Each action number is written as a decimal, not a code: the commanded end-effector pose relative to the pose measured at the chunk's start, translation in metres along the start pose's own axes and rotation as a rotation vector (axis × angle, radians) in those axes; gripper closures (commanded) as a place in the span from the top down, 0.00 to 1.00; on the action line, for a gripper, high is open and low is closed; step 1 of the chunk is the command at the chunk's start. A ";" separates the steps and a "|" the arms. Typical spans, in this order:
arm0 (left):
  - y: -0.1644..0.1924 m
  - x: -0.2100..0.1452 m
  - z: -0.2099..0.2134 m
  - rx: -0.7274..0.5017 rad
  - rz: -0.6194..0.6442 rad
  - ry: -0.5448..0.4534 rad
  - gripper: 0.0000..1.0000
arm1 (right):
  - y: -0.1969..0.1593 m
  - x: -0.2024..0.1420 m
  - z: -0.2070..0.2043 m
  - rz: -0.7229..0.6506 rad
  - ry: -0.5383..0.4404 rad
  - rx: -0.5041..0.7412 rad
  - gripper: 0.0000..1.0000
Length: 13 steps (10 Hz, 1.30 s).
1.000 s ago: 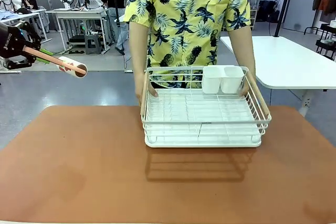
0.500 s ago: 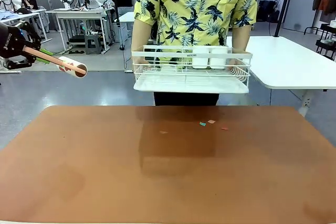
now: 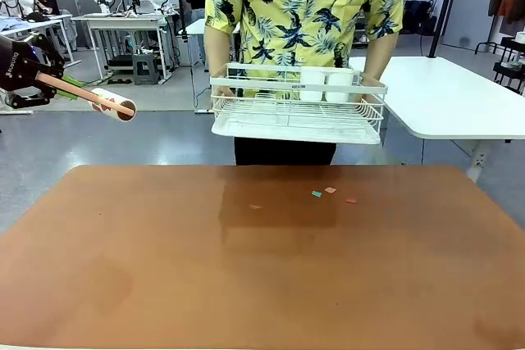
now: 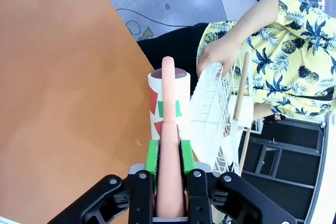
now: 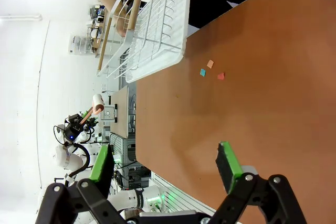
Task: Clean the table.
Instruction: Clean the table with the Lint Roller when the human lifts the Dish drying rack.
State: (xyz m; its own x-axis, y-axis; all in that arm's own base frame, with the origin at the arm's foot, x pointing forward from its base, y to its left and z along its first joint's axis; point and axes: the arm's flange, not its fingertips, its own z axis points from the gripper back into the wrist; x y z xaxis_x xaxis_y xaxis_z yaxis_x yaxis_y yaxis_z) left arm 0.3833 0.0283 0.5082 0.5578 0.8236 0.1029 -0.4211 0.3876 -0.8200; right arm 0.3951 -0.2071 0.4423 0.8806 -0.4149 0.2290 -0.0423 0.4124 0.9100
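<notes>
When reaching in, mind the dish rack [image 3: 295,116] held by the person [image 3: 299,6] above the far edge of the table [image 3: 164,268]: could clip it on a high sweep. Note left gripper [image 4: 169,153] clamped on the handle of the lint roller [image 3: 113,106], in the air off the left edge; right gripper [image 5: 164,165] spread wide over the brown top. Could flick the paper scraps [image 3: 317,194] off if rolled fast.

White dish rack [image 3: 297,108] lifted off the table [image 3: 164,268], now held up by the person [image 3: 299,6], coloured scraps [image 3: 317,194] uncovered
</notes>
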 end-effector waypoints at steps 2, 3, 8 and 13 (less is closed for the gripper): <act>-0.002 0.000 0.002 0.006 -0.002 -0.005 0.00 | 0.002 0.000 0.001 0.012 -0.004 0.017 1.00; -0.002 0.000 0.002 0.006 -0.002 -0.005 0.00 | 0.002 0.000 0.001 0.012 -0.004 0.017 1.00; -0.008 0.005 0.005 0.012 -0.176 -0.045 0.21 | 0.002 0.000 0.001 0.012 -0.004 0.017 1.00; -0.062 0.027 -0.054 0.249 -0.879 0.467 0.21 | 0.002 0.000 0.001 0.012 -0.004 0.017 1.00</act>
State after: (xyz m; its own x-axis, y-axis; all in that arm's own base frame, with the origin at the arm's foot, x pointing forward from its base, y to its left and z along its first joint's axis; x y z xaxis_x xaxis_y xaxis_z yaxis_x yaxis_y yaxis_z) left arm 0.4251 0.0034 0.5325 0.9072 0.2906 0.3043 -0.1043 0.8560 -0.5064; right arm 0.3953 -0.2070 0.4422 0.8808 -0.4146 0.2288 -0.0421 0.4127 0.9099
